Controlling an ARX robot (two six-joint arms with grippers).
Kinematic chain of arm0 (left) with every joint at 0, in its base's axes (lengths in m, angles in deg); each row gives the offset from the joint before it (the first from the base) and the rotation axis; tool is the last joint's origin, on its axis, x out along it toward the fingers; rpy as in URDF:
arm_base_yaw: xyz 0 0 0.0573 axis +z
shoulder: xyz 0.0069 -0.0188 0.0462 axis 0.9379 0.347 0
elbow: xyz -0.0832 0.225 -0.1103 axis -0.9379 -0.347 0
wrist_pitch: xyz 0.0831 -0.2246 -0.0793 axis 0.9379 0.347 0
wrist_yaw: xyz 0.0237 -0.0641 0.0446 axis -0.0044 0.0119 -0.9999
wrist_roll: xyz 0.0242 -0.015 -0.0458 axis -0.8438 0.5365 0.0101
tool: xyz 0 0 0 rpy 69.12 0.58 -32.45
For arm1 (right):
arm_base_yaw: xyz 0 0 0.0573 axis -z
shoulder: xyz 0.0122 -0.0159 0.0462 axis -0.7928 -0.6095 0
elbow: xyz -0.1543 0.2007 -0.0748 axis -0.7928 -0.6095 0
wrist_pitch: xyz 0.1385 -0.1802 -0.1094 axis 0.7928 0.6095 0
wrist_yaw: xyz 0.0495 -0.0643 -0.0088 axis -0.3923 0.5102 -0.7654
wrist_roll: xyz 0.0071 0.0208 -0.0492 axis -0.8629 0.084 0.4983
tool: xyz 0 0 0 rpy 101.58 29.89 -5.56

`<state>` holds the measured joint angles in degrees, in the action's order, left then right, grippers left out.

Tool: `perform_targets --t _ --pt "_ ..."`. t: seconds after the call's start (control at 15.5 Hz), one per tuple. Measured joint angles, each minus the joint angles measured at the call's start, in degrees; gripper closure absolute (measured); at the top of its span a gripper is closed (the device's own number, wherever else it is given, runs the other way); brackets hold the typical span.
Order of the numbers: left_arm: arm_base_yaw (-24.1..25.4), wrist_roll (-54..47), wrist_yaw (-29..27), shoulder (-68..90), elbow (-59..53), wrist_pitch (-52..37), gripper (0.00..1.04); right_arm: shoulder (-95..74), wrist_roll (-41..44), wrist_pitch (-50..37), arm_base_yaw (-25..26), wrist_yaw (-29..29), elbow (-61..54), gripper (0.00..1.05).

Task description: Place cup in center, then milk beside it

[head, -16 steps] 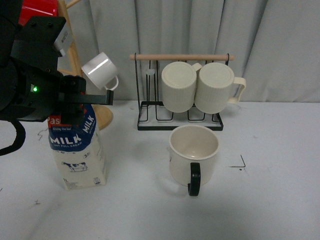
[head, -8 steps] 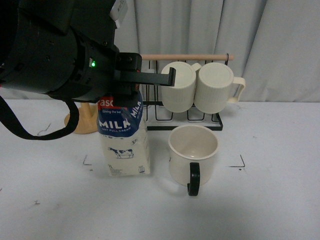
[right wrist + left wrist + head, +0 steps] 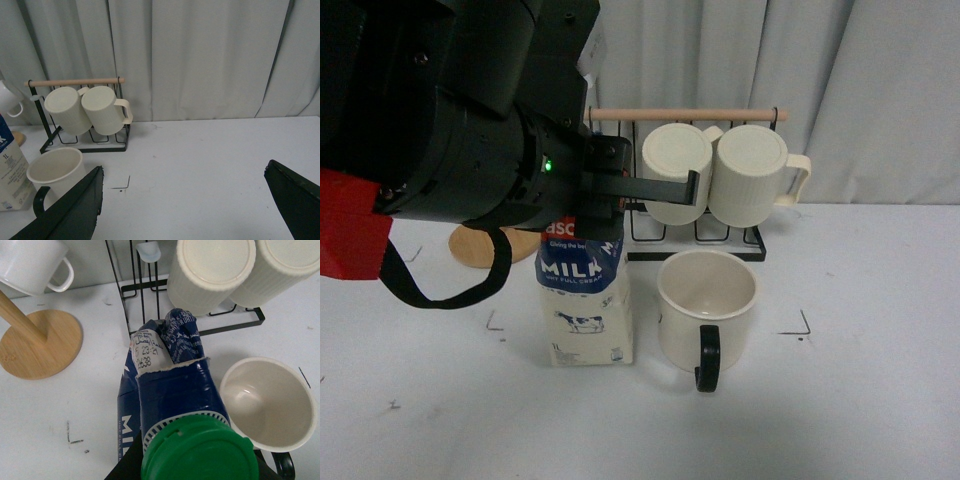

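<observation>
White tabletop [image 3: 880, 420]: milk [image 3: 585, 310] upright beside cup [image 3: 707, 305], top gripped in left claw [image 3: 660, 188].

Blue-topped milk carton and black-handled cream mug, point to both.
Blue-topped milk carton [image 3: 582, 320]: front view, cow drawing.
Black-handled cream mug [image 3: 680, 335]: front view, outer wall.

White table [image 3: 860, 400] carries milk [image 3: 585, 315], cup [image 3: 708, 300] (just beside it), wire rack [image 3: 660, 114] and wooden base [image 3: 470, 245]
</observation>
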<state>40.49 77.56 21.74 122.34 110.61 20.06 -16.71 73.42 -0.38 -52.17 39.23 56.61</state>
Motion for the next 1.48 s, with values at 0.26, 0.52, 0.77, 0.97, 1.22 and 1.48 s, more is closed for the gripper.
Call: perform_targets --t 0.26,0.52,0.77,0.97,1.22,1.48 --pt "-0.79 -0.13 -0.28 0.72 -0.07 -0.96 0.83 0.00 0.02 0.00 0.00 0.00 0.00 0.06" --pt "-1.84 -0.15 1.88 -0.68 -1.03 -1.55 0.33 0.00 0.02 0.00 0.00 0.00 0.00 0.06" --pt "0.02 2.82 4.92 -6.38 -3.08 -1.49 0.07 0.00 0.00 0.00 0.00 0.00 0.00 0.06" --pt "4.63 3.83 9.88 -19.96 -5.33 -1.55 0.07 0.00 0.02 0.00 0.00 0.00 0.00 0.06" --pt "11.50 -4.44 1.38 -40.44 -18.56 -10.14 0.30 0.00 0.02 0.02 0.00 0.02 0.00 0.06" --pt "21.46 -7.72 7.56 -56.30 -34.91 -11.58 0.74 0.00 0.02 -0.02 0.00 0.00 0.00 0.06"
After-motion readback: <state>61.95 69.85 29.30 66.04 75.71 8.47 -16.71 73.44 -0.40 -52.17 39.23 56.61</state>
